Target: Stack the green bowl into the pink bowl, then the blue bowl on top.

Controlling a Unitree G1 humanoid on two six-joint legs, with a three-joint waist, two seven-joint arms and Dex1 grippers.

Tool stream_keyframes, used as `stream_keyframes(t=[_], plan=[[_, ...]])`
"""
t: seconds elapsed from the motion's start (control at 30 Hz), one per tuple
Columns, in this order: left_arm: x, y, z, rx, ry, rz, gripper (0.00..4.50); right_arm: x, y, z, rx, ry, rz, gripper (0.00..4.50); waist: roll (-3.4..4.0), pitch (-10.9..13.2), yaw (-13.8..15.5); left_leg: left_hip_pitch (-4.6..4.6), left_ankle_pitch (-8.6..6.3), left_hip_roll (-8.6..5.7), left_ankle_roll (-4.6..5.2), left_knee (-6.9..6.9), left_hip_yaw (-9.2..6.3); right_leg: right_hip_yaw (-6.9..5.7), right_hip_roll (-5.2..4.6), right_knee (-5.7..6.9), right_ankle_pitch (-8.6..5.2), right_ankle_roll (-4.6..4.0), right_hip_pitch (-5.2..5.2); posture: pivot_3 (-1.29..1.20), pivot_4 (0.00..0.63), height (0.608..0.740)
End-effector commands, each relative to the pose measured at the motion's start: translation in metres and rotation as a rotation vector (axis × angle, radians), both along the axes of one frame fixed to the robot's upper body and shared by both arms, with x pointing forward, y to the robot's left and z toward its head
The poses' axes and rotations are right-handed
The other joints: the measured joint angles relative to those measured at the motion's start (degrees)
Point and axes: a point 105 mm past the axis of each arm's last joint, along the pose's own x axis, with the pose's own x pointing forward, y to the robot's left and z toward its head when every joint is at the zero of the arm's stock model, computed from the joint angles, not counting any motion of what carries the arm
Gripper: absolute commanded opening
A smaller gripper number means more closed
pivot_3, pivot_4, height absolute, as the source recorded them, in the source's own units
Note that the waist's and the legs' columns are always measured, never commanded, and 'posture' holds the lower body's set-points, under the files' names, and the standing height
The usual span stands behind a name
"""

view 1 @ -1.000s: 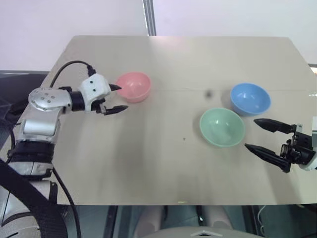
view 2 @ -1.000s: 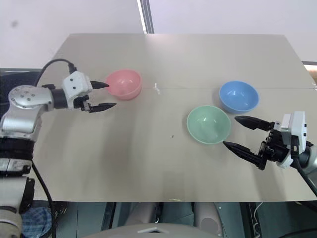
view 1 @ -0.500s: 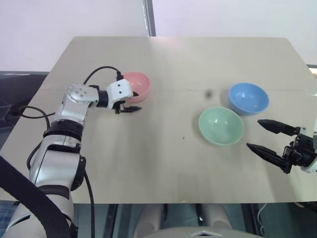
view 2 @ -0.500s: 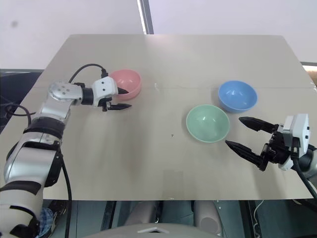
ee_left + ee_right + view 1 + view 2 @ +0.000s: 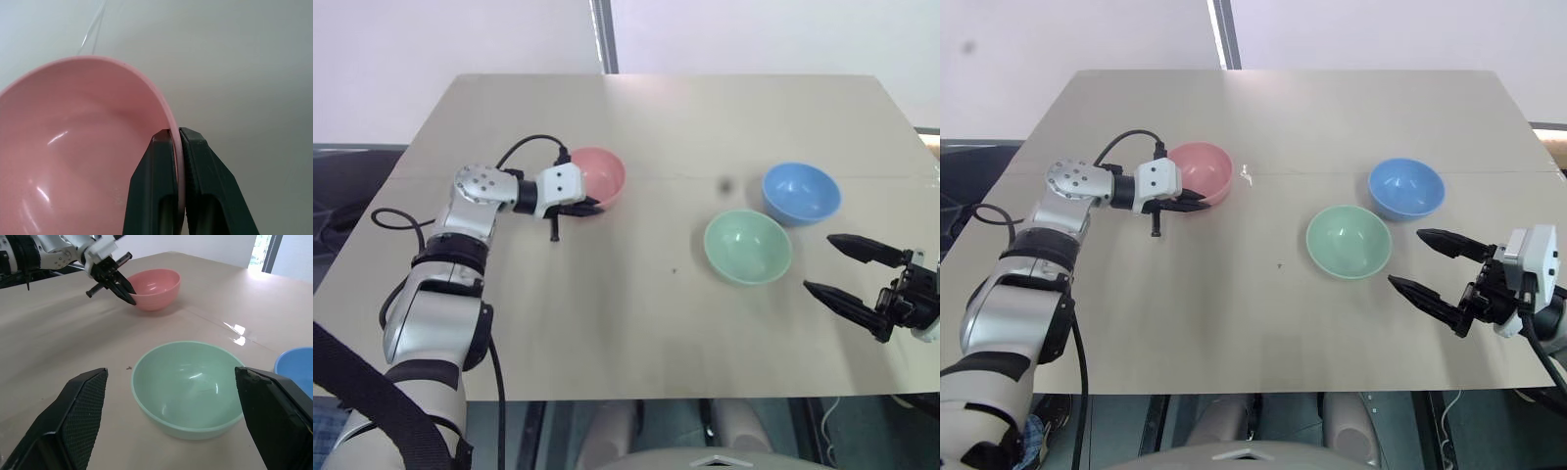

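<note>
- The left tool (image 5: 177, 139) is pinching the rim of the pink bowl (image 5: 604, 175): in the left wrist view one black finger lies inside the bowl's wall and the other outside, with the thin pink edge squeezed between them.
- The left arm reaches in from the left side of the desk (image 5: 607, 323), its tool meeting the pink bowl at the bowl's near-left edge.
- The pink bowl sits upright on the left half of the desk, toward the far side, well apart from the other two bowls.
- The right tool (image 5: 1435, 264) is spread wide, its two black fingers far apart and gripping nothing. It hovers over the right side of the desk, about midway between the front and far edges.
- The green bowl (image 5: 1349, 240) stands upright on the desk just beside the right tool, toward the middle of the desk; in the right wrist view it lies between that tool's two fingers but beyond them, untouched.
- The blue bowl (image 5: 1406, 187) stands upright just beyond the green bowl, to its right, the two close together.
</note>
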Motion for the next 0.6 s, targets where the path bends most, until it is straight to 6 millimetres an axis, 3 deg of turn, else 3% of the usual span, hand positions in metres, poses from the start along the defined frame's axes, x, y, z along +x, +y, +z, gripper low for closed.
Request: stream_keyframes(t=[0.03, 0.33, 0.6], plan=[[-0.022, -0.031, 0.018, -0.015, -0.067, -0.194, 0.04, -0.001, 0.001, 0.008, -0.011, -0.046, 0.009, 4.5, 0.0, 0.0, 0.0, 0.0, 0.0, 0.0, 0.0, 0.01, -0.02, 0.0, -0.01, 0.0, 0.0, 0.0, 0.0, 0.0, 0.15, 0.74], [-0.098, -0.064, 0.007, 0.024, 0.067, -0.534, 0.04, -0.002, -0.001, 0.01, -0.021, -0.05, -0.003, 4.5, 0.01, 0.0, -0.2, 0.11, 0.0, 0.03, 0.0, 0.02, -0.11, 0.05, 0.03, 0.06, 0.0, 0.0, 0.05, 0.0, 0.15, 0.74], [-0.123, -0.068, 0.002, 0.041, 0.135, -0.606, 0.04, -0.003, 0.002, 0.011, -0.013, -0.057, -0.011, 4.5, 0.03, 0.0, 0.1, 0.18, -0.01, 0.05, 0.02, 0.03, -0.11, 0.02, 0.03, 0.04, 0.0, 0.0, 0.15, 0.0, 0.15, 0.74]])
